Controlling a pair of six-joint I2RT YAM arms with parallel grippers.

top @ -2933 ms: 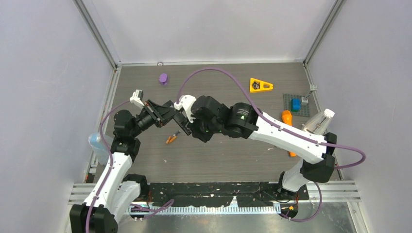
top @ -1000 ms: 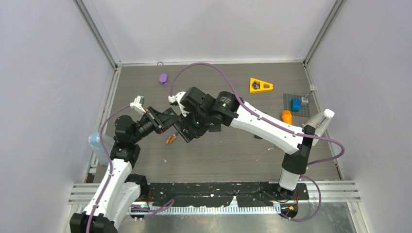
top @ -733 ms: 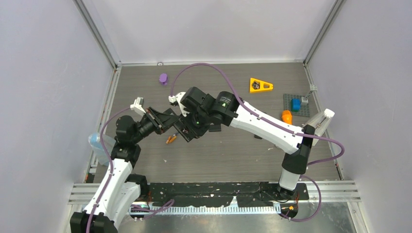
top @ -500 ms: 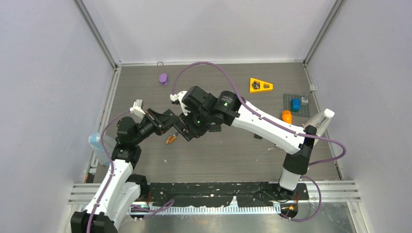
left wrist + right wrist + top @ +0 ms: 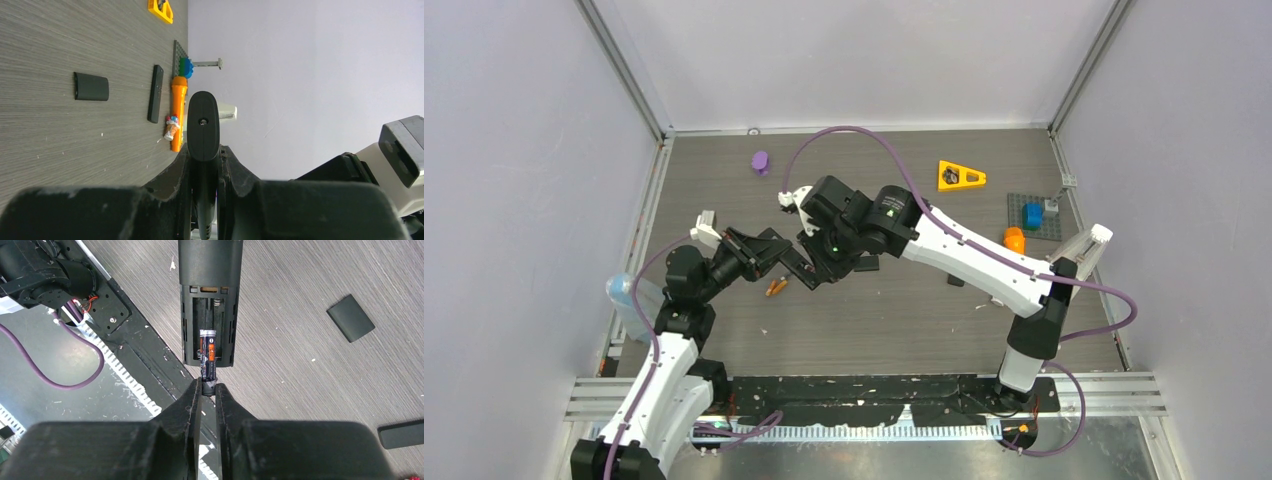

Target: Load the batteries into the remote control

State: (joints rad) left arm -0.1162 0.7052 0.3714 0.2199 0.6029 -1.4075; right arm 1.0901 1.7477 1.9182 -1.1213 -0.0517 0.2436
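Note:
The black remote control (image 5: pixel 207 305) is held up off the table with its battery bay open towards the right wrist camera. My left gripper (image 5: pixel 204 155) is shut on its body (image 5: pixel 202 125). A dark battery with an orange label (image 5: pixel 208 360) lies lengthwise in the bay's middle slot, its near end sticking out past the remote's edge. My right gripper (image 5: pixel 208 387) is shut on that near end. In the top view both grippers meet left of centre (image 5: pixel 796 258), and a small pair of orange-handled pliers lies on the table just below them.
The remote's loose black cover (image 5: pixel 350 318) and a second black remote (image 5: pixel 155 93) lie on the table. A long orange stick (image 5: pixel 178 112), a grey plate with blue and green bricks (image 5: pixel 182 65), a yellow wedge (image 5: pixel 960 176) and a purple piece (image 5: pixel 760 161) sit farther off.
The right arm swung left to the remote, then both grippers drifted slightly down together. The right jaws narrowed onto the battery's end. The left grip is unchanged.

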